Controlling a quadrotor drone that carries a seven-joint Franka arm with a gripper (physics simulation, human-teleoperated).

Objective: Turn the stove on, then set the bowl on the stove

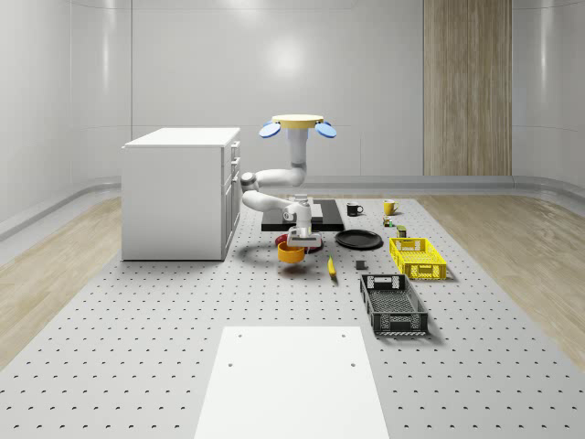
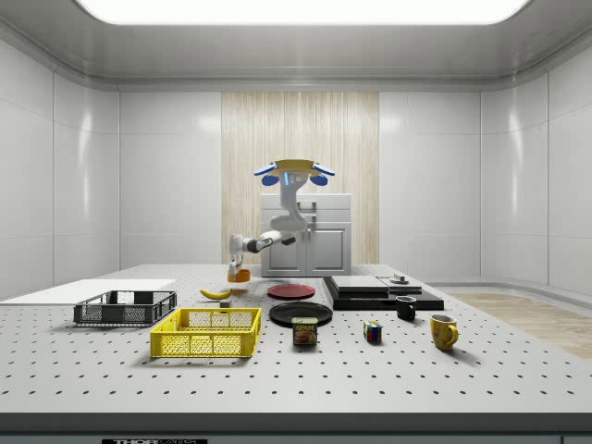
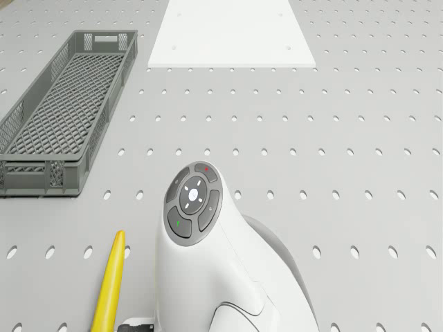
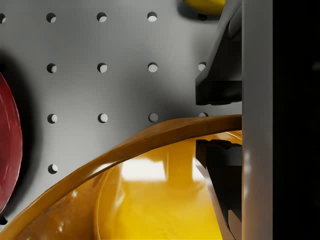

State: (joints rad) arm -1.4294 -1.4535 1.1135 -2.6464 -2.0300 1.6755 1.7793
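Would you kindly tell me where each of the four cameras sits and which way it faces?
Whole-scene view: high, off the robot, facing the cabinet; drone, arm, gripper on the orange bowl.
Side view: table height, across the yellow crate to the stove; whole robot.
Drone view: on the drone, down at the table; arm, banana, grey crate.
Wrist view: along the fingers straddling the bowl's rim.
Shared: banana in the whole-scene and drone views.

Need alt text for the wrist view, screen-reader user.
Close up, the gripper has one dark finger outside and one inside the rim of an orange bowl with a glossy yellow interior, above the grey perforated table. A red plate's edge and a yellow banana's tip show at the margins.
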